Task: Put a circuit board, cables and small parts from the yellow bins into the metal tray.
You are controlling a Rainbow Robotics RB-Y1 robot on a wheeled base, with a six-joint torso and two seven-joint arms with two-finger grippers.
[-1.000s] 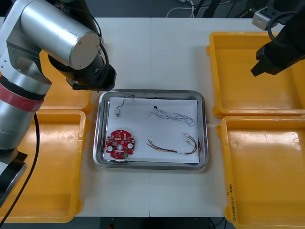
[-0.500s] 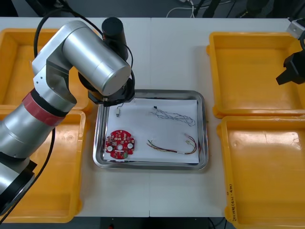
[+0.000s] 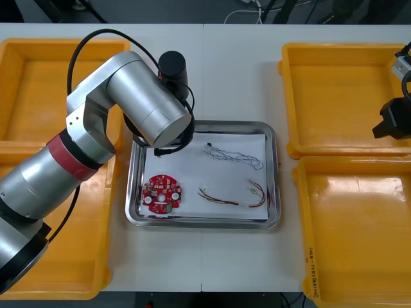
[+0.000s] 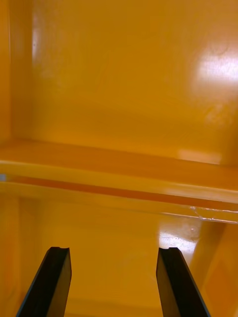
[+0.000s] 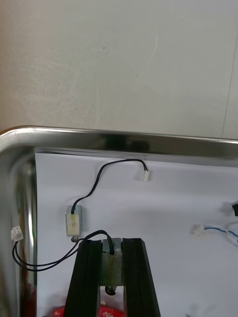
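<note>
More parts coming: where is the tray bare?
The tray is bare between the circuit board, blue and white cable and red and yellow cable. Crowded: far left corner, where the left gripper holds a small metal part. Idle right gripper: over yellow bins.

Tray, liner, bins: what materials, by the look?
Tray: metal, likely polished steel; mirror-bright rim.
Liner: white sheet, perhaps paper; matte, straight edges.
Bins: probably moulded plastic; glossy, rounded rims.
Left pincer holds a small metal part over the tray's far-left corner; right pincer open above right bins.

Bright, even overhead light; glare on the yellow bin [image 4: 215,74] at four o'clock; faint shadows on the bench [image 3: 237,83]
</note>
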